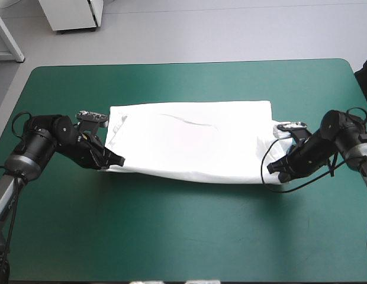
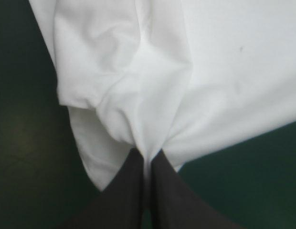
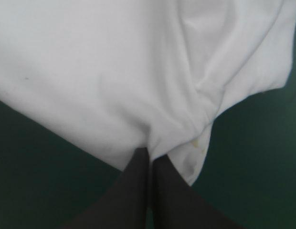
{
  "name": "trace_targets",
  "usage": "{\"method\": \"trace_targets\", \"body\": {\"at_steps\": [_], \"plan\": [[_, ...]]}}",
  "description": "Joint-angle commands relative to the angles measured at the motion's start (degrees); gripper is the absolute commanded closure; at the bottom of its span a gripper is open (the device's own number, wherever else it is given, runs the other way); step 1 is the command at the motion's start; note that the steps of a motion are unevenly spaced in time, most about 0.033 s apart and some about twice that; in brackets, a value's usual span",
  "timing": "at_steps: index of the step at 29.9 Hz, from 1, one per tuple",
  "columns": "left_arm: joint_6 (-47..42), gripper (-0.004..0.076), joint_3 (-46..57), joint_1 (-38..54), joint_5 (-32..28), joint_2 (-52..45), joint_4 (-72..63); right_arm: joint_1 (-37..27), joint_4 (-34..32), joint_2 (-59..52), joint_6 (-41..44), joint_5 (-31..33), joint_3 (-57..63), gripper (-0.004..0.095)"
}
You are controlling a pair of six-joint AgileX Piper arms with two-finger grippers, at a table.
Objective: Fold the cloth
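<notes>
The white T-shirt (image 1: 192, 139) lies spread across the middle of the teal-green table as a wide band. My left gripper (image 1: 115, 160) pinches its near left corner, fingers all but shut on the cloth. In the left wrist view the T-shirt (image 2: 186, 71) bunches into folds right at the left gripper (image 2: 147, 156). My right gripper (image 1: 273, 168) holds the near right corner the same way. In the right wrist view the T-shirt (image 3: 114, 67) gathers at the right gripper (image 3: 150, 153), with a small flap hanging beside it. The near edge sags between both grippers.
Bare teal-green cover (image 1: 189, 236) stretches from the T-shirt to the table's front edge. More bare cover (image 1: 189, 80) lies between the T-shirt and the far edge.
</notes>
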Motion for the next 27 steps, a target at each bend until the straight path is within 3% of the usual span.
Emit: {"method": "trace_targets", "body": {"at_steps": [1,12,15,20,22,27], "plan": [[0.81,0.0733,2.26,0.10,-0.80,-2.48,-1.74,0.34,-1.13,-2.93,-0.02,0.01,2.46,0.0925],[0.37,0.0723,8.02,0.10,2.30,-2.48,0.61,0.42,-6.64,-3.90,2.39,0.57,4.51,0.0912],[0.39,0.0648,8.02,0.10,3.91,-2.48,1.31,0.42,-5.81,-3.90,2.39,1.46,4.51,0.0807],[0.39,0.0444,8.02,0.10,5.93,-4.13,1.31,0.46,-5.62,-4.63,3.76,3.84,4.51,0.0549],[0.39,0.0414,7.90,0.10,6.05,-5.82,1.06,0.46,-6.05,-6.17,4.25,3.84,4.40,0.0494],[0.39,0.0413,4.37,0.10,4.02,-11.09,-0.40,0.46,-12.92,-9.42,8.79,2.67,1.45,0.0489]]}}
